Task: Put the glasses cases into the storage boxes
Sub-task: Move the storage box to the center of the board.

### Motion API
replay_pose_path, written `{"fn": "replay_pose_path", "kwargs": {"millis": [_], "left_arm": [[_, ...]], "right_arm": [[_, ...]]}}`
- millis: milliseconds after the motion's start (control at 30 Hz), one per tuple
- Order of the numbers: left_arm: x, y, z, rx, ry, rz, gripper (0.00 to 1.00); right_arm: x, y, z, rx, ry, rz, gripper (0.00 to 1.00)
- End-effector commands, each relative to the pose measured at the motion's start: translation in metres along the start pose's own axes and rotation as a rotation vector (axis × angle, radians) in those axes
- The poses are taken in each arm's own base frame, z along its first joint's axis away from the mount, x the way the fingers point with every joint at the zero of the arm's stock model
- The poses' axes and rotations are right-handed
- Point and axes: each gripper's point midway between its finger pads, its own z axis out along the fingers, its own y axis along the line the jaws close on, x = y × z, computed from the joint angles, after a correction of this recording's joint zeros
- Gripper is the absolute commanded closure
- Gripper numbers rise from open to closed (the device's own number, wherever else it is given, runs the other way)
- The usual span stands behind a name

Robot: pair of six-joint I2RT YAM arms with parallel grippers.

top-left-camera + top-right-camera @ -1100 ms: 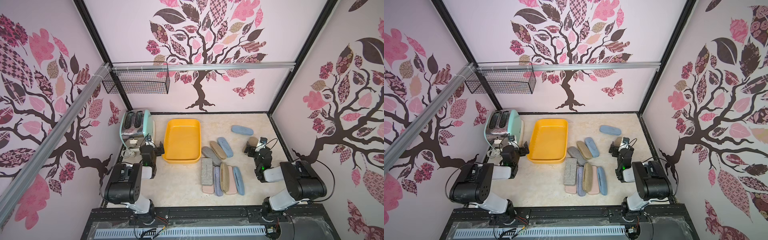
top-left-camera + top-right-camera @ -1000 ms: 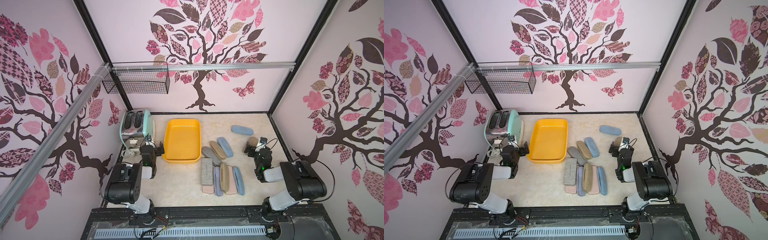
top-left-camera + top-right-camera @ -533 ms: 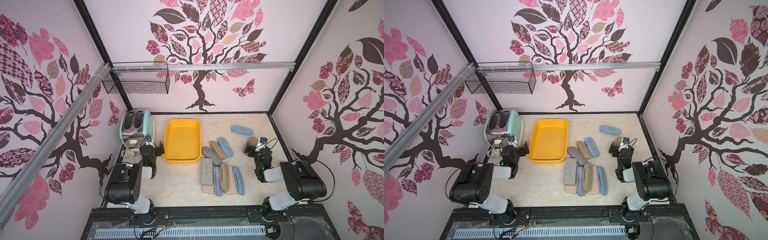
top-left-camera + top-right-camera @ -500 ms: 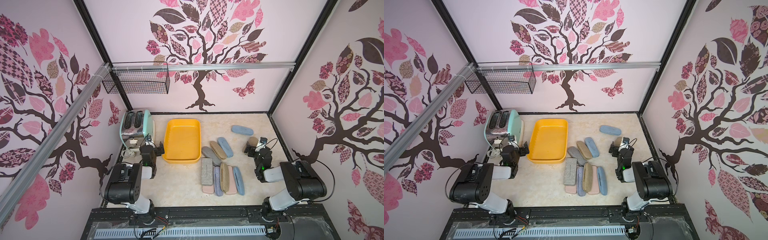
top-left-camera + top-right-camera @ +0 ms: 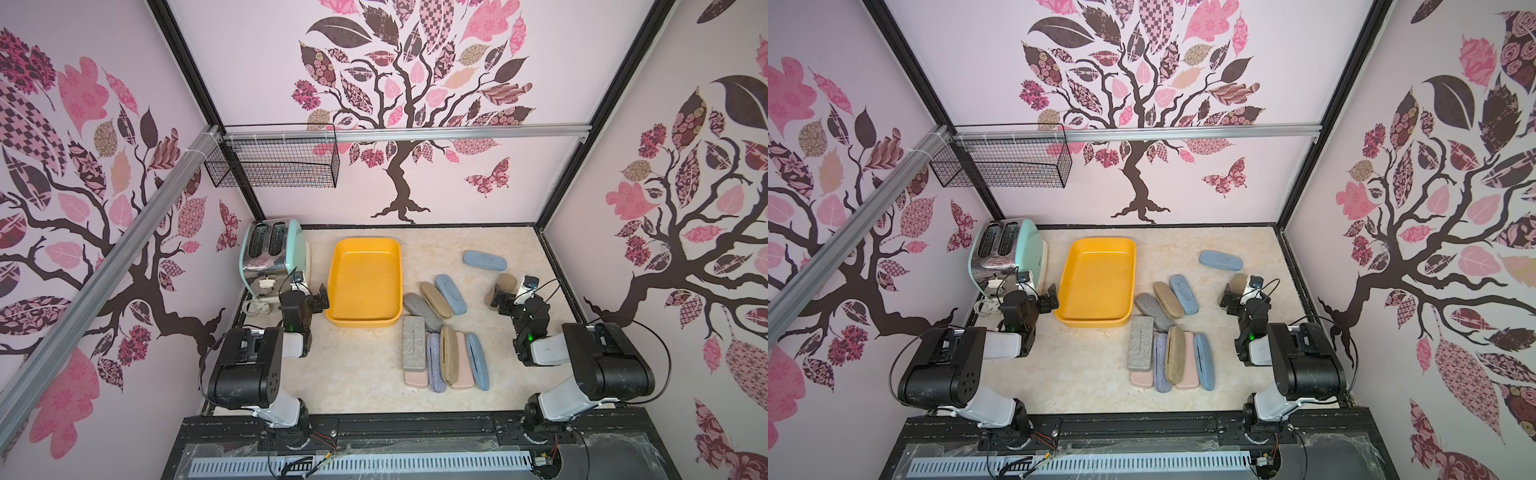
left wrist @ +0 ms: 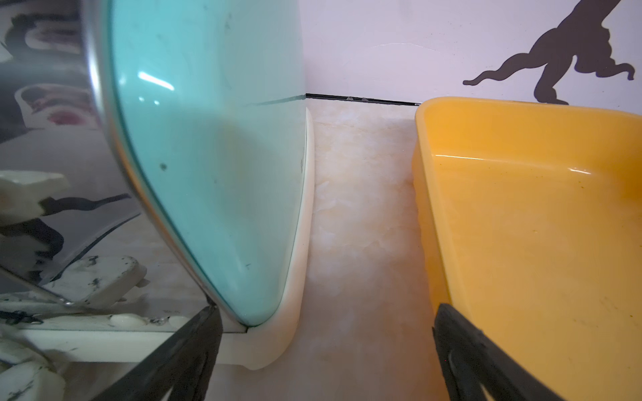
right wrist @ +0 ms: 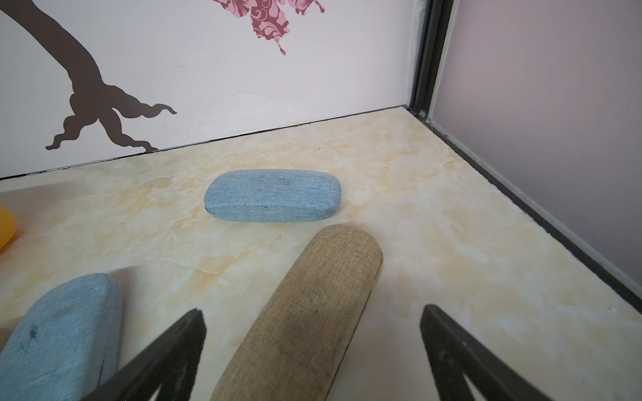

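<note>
Glasses cases [image 5: 449,349] all lie on the tabletop [image 5: 353,374], outside the yellow tray [image 5: 363,322]: main bunch just R of the tray, a lone blue case [image 5: 485,260] nr the back wall [image 5: 457,199], a tan case [image 7: 330,270] further R. We see the right gripper [image 7: 312,309] spread wide, jaws either side of that tan case w/o touching it. Left gripper [image 6: 326,309] also spread wide, holding nothing, low btwn the toaster [image 5: 274,257] & the tray's L wall.
</note>
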Motion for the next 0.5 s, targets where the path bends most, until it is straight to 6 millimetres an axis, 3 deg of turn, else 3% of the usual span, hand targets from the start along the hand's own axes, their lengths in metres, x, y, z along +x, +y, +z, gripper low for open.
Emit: {"fn": "replay_pose_path", "kwargs": {"millis": [0, 33, 100, 133, 200, 233, 333, 467], "left_arm": [[-0.079, 0.021, -0.012, -0.144, 0.027, -0.052, 0.03], [-0.097, 0.035, -0.023, -0.231, 0.043, -0.132, 0.03], [-0.124, 0.037, -0.048, -0.242, 0.049, -0.319, 0.06], [-0.131, 0.027, -0.061, -0.192, 0.063, -0.407, 0.11], [-0.134, -0.012, -0.079, -0.046, 0.087, -0.508, 0.16], [-0.133, -0.038, -0.089, 0.017, 0.102, -0.513, 0.17], [-0.113, -0.115, -0.116, 0.156, 0.204, -0.362, 0.17], [-0.072, -0.159, -0.122, 0.224, 0.371, -0.276, 0.22]], "right_arm": [[-0.057, -0.001, 0.007, 0.146, 0.02, 0.034, 0.0], [-0.076, 0.0, 0.004, 0.187, 0.077, 0.103, 0.0], [-0.108, 0.027, -0.001, 0.083, 0.189, 0.189, 0.0], [-0.116, 0.033, -0.004, 0.063, 0.195, 0.258, 0.0], [-0.098, 0.015, -0.008, 0.127, 0.216, 0.544, 0.0], [-0.094, 0.023, -0.004, 0.031, 0.271, 0.62, 0.0], [-0.088, 0.05, -0.002, 0.057, 0.457, 0.497, 0.0], [-0.087, 0.104, -0.028, 0.082, 0.526, 0.182, 0.0]]}}
